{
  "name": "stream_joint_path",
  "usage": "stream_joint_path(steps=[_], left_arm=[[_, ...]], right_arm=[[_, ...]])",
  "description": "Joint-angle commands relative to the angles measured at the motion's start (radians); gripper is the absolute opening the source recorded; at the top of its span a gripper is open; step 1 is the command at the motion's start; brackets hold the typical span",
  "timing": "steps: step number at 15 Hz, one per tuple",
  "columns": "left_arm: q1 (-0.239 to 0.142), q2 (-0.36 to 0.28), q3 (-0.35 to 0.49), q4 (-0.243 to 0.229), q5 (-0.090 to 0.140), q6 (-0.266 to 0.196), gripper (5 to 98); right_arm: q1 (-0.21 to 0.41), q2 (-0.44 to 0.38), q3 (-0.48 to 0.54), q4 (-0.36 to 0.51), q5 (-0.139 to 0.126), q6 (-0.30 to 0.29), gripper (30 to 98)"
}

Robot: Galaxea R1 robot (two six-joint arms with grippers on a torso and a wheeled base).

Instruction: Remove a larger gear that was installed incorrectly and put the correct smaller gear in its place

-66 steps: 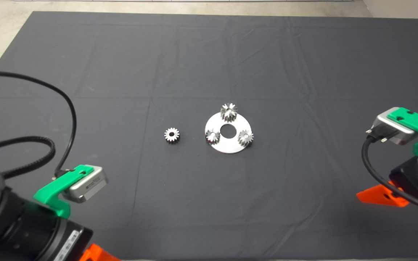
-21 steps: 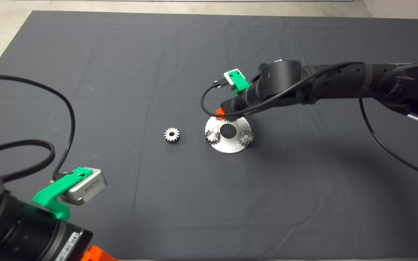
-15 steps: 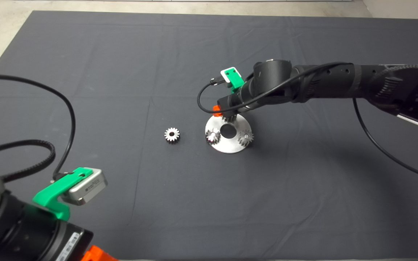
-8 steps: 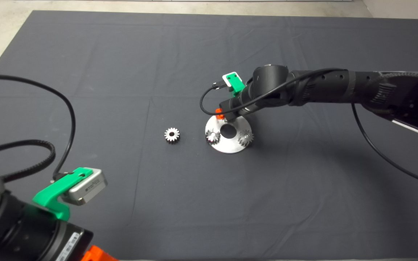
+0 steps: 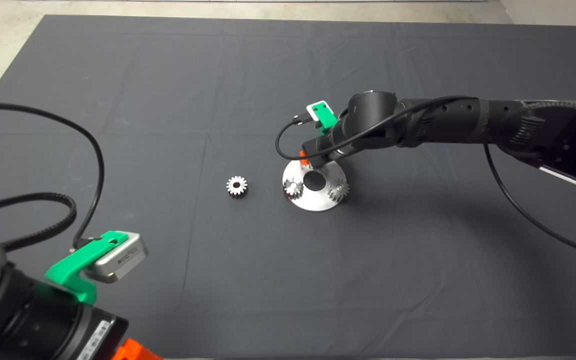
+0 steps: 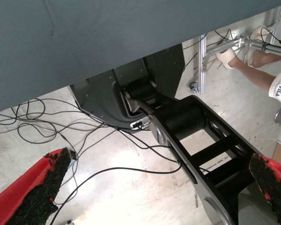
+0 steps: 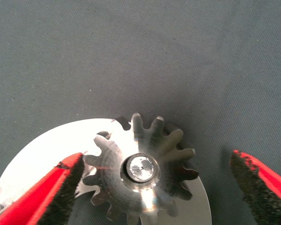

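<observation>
R gripper (image 7: 150, 187) is down over the big gear (image 7: 143, 171) at 12 o'clock on the disc (image 5: 318, 202). Fingers spread wide, one pad (image 7: 65, 187) just touching the teeth on one side, the other pad (image 7: 257, 185) well clear. Gear stands upright on the disc, axis vertical, shiny top face and centre pin facing the wrist cam; teeth slant down the flank. Its near teeth are cut off at frame edge.

From the head cam the big gear is hidden under the R arm (image 5: 418, 127); only a bit of red finger shows at the disc rim. Two small gears sit on the disc at approx 8 o'clock (image 5: 293, 187) and 4 o'clock (image 5: 338, 190).

Small gear (image 5: 237, 186) lies flat on the mat (image 5: 168, 75) at 9 o'clock of the disc, apart from it, bore up, open mat all round.

L gripper (image 6: 150, 197) parked lower left off the mat edge, fingers wide; its cam shows floor, cables, robot base and a person's leg (image 6: 260, 75).
</observation>
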Motion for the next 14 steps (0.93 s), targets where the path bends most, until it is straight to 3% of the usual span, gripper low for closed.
stream_joint_path(steps=[1, 4, 5, 10, 12, 13, 14], left_arm=[[-0.009, -0.001, 0.017, 0.001, -0.001, -0.002, 98.3], [-0.009, -0.001, 0.02, 0.0, -0.001, -0.002, 98.3], [-0.009, -0.001, 0.02, -0.001, -0.001, -0.002, 98.3], [-0.009, -0.001, 0.02, -0.001, -0.002, -0.002, 98.3], [-0.009, -0.002, 0.02, -0.001, -0.009, -0.002, 98.3], [-0.009, -0.002, 0.02, -0.001, -0.009, -0.001, 98.3], [-0.009, -0.002, 0.02, -0.001, -0.009, -0.001, 98.3]], right_arm=[[0.024, -0.001, 0.008, -0.03, 0.006, 0.002, 81.2], [0.026, -0.003, 0.008, -0.03, 0.006, 0.005, 80.2], [0.026, -0.006, 0.008, -0.03, 0.006, 0.007, 76.3], [0.024, -0.006, 0.009, -0.03, 0.009, 0.013, 70.5], [0.024, -0.007, 0.012, -0.03, 0.05, 0.011, 69.6], [0.026, -0.009, 0.009, -0.03, 0.067, 0.013, 65.7], [0.025, -0.009, 0.009, -0.03, 0.072, 0.013, 65.2]])
